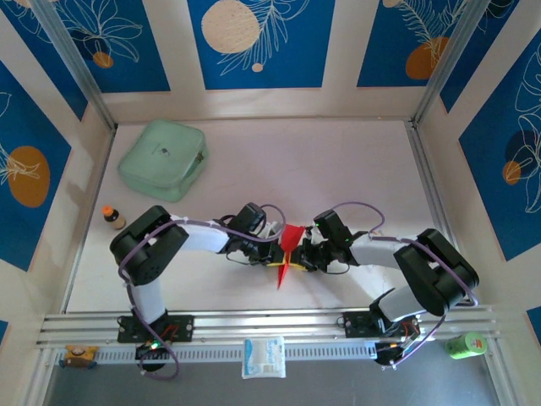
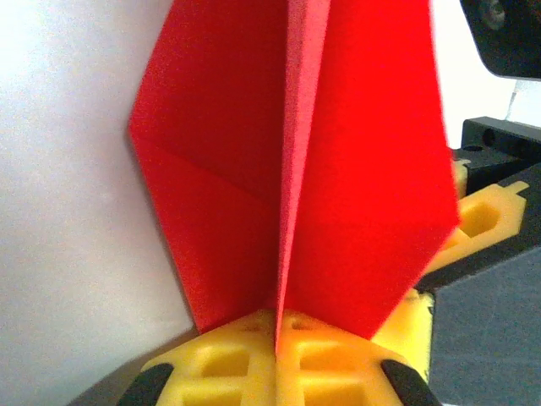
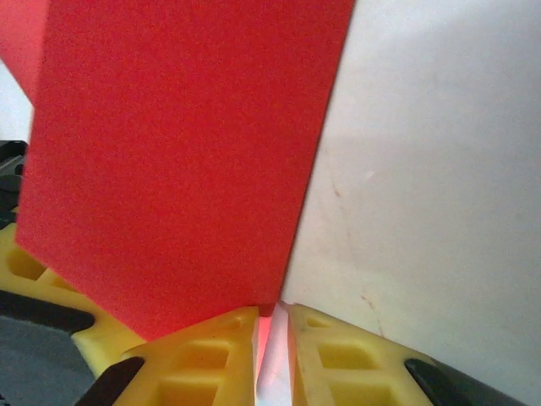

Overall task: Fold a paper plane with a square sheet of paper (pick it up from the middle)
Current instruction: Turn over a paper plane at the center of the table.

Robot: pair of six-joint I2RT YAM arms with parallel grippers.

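Left wrist view crops the paper plane (image 2: 355, 169).

We are looking at a white bench (image 1: 338, 169). A mint-green rounded case (image 1: 163, 158) is lying flat on it in the far left corner. A small bottle with an orange cap (image 1: 111, 217) is standing upright by the left edge, nearer to us than the case and apart from it. A small white packet (image 1: 264, 356) is resting on the metal rail (image 1: 321, 326) at the near edge.
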